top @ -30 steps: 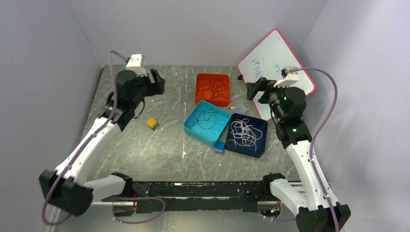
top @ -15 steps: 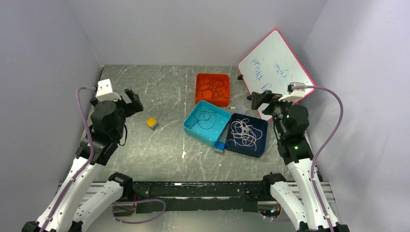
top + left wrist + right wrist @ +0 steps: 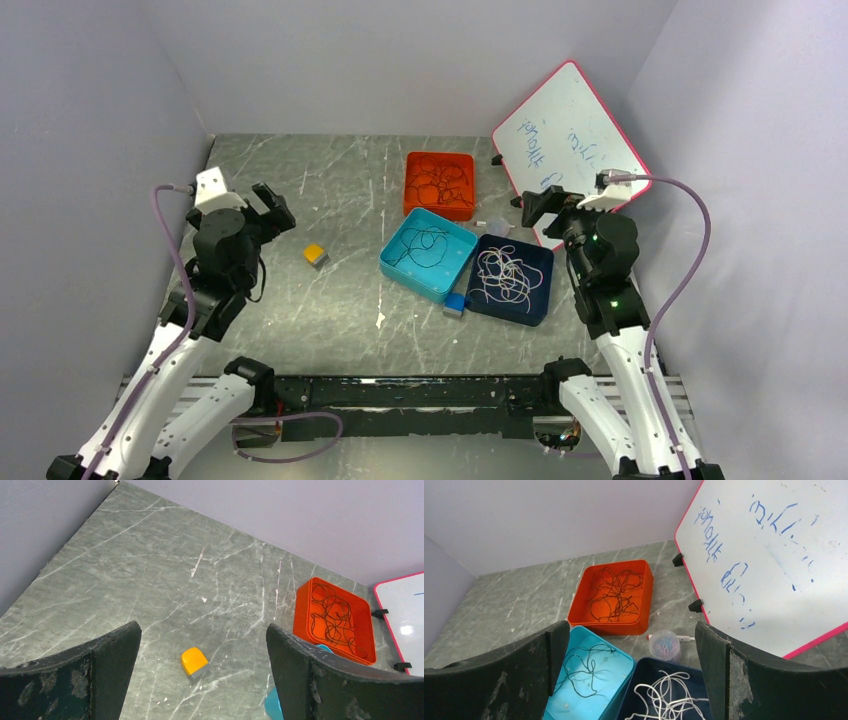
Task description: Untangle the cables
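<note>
Black cables [image 3: 438, 182] lie tangled in an orange tray [image 3: 412, 200] at the back. One thin black cable [image 3: 424, 245] lies in a teal tray [image 3: 398, 270]. White cables [image 3: 505, 274] fill a dark blue tray [image 3: 540, 300]. My left gripper [image 3: 274, 207] hangs open and empty over the left of the table, far from all the trays; in the left wrist view the left gripper [image 3: 202, 630] frames a yellow block. My right gripper [image 3: 540, 206] is open and empty, raised just behind the blue tray. Through the right gripper [image 3: 631, 627] I see the black cables [image 3: 616, 592] and white cables [image 3: 669, 697].
A yellow block [image 3: 315, 254] lies left of the teal tray, also in the left wrist view as the yellow block [image 3: 194, 662]. A small blue block [image 3: 454, 303] sits by the trays' near corner. A clear cup [image 3: 664, 646] stands behind the blue tray. A pink-framed whiteboard [image 3: 570, 130] leans at the back right.
Both arms have drawn back from the far side toward the near edge, the left one much farther. Both pairs of jaws opened wider. In the last half second almost nothing moved.
</note>
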`<state>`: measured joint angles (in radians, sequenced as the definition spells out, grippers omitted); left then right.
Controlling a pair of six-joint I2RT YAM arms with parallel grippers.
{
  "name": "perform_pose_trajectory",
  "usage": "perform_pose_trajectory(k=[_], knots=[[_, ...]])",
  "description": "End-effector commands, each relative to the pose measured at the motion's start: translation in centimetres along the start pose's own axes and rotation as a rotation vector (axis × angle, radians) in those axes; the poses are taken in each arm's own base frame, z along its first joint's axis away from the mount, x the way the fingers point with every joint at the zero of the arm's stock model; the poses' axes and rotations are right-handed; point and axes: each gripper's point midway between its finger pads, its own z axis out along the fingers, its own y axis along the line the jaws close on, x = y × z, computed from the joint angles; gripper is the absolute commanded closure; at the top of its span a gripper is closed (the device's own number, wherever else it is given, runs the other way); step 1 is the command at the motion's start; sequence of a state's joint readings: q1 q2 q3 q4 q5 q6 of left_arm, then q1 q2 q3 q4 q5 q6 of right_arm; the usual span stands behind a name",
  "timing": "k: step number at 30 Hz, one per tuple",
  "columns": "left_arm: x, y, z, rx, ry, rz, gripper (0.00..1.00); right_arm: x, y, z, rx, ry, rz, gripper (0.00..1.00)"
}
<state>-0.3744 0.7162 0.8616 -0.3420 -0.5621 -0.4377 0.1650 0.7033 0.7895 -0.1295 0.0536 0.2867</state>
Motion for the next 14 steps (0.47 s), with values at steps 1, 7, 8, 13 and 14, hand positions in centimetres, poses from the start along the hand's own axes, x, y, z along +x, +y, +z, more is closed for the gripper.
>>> perform_pose_trajectory(k=[1,7,8,13,14], knots=[[-0.42,0.15,0.25,-0.021,-0.012,-0.021,0.0,-1.08,-0.53,-0.07,0.04,0.001,-0.021,0.0],[-0.42,0.43,0.02,-0.033,-0.005,-0.022,0.0,-1.17,-1.05,-0.86,0.051,-0.034,-0.053,0.0],[-0.48,0.61,-0.06,-0.04,-0.009,-0.027,0.0,-1.16,-1.06,-0.91,0.052,-0.032,-0.053,0.0],[-0.68,0.78,-0.21,-0.046,-0.019,-0.038,0.0,-1.76,-0.74,-0.87,0.04,-0.033,-0.069,0.0],[-0.71,0.79,-0.17,-0.048,-0.02,-0.037,0.0,-1.9,-0.71,-0.88,0.038,-0.034,-0.076,0.0]])
